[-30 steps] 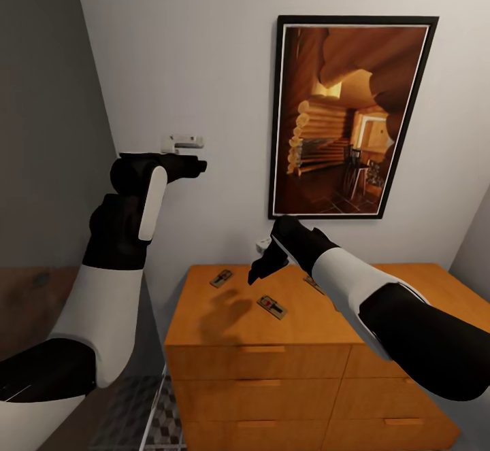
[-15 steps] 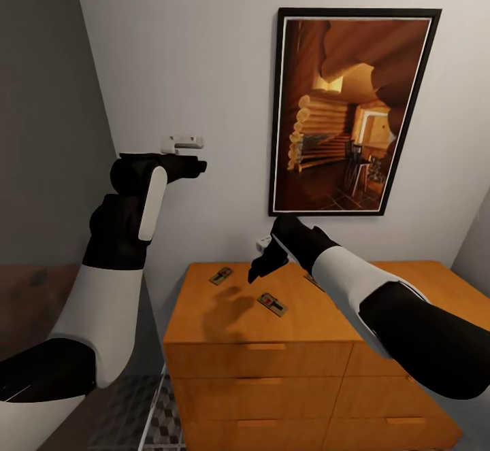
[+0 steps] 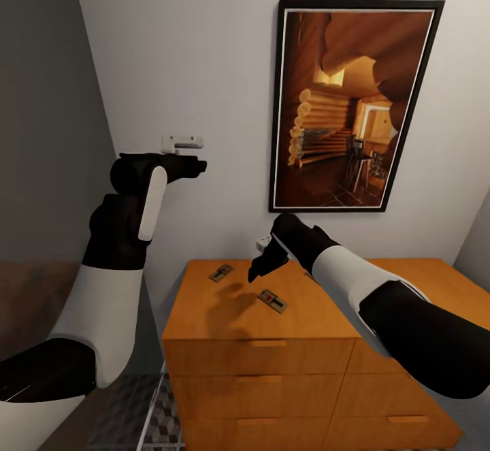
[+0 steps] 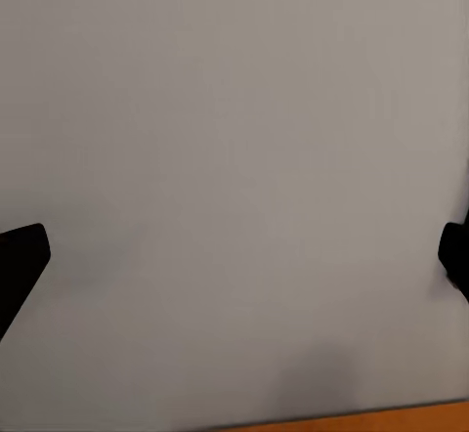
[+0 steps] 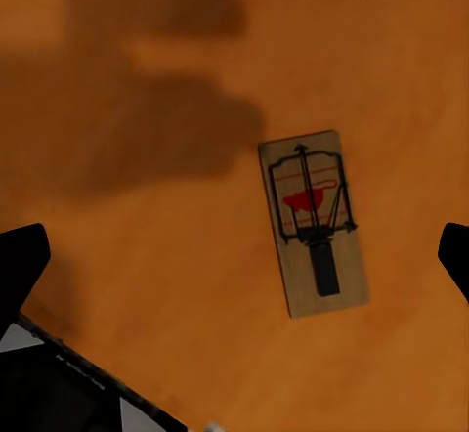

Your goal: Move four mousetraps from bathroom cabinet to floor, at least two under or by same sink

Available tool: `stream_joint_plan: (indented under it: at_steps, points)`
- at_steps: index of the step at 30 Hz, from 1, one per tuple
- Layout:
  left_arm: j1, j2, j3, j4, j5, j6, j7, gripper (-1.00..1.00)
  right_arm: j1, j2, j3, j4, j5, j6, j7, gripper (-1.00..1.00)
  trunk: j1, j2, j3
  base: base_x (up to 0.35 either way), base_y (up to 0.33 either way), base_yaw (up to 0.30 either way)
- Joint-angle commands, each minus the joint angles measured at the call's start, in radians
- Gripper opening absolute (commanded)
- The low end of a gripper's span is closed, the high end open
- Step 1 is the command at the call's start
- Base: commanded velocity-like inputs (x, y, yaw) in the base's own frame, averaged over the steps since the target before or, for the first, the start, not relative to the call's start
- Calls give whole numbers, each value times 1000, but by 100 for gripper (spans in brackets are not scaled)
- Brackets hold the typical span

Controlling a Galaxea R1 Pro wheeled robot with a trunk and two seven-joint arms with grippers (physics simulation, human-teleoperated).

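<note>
The orange-brown cabinet [image 3: 224, 322] stands against the wall, with two mousetraps on its flat top, one [image 3: 220, 273] at the back left and one [image 3: 272, 300] nearer the middle. My right gripper [image 3: 258, 267] hangs open a little above the top, between the two, pointing down. In the right wrist view the nearer mousetrap [image 5: 313, 222] lies flat on the cabinet top [image 5: 147, 285], beyond the wide-apart fingertips [image 5: 20, 266]. My left gripper [image 3: 194, 165] is raised high beside the wall, open and empty, its fingertips [image 4: 20, 256] facing bare wall. Patterned bathroom floor [image 3: 153, 417] shows left of the cabinet.
A large framed picture [image 3: 354, 104] hangs on the wall above the cabinet. The small white piece at my left gripper is part of the arm. A grey wall closes in the left side. The cabinet front has slot-handled drawers [image 3: 258, 386].
The whole picture has shifted slightly upward, so the camera has moved. Both arms hold the same pose and both grippers stay open.
</note>
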Motion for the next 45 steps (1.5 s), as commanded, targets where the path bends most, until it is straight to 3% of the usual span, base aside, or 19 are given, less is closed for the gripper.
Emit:
stream_joint_plan:
  at_steps: [1,8,27,37,45]
  points:
    - [-1,0,-1,-1,10,4,10,100,-1,0,4,0,0,3,3,100,4,-8,-5,0,0,0]
    - [-1,0,1,-2,10,4,10,100,-4,0,4,0,0,3,3,100,31,-57,-27,0,0,0]
    - [-1,0,12,-9,10,4,10,100,-6,-2,4,0,0,3,3,100,31,-57,-27,0,0,0]
    - [0,1,13,-12,10,4,10,100,-7,-4,4,0,0,3,3,100,69,-127,-58,0,0,0]
    - [0,1,13,-12,11,4,10,100,-8,-5,4,3,0,3,3,100,69,-127,-58,0,0,0]
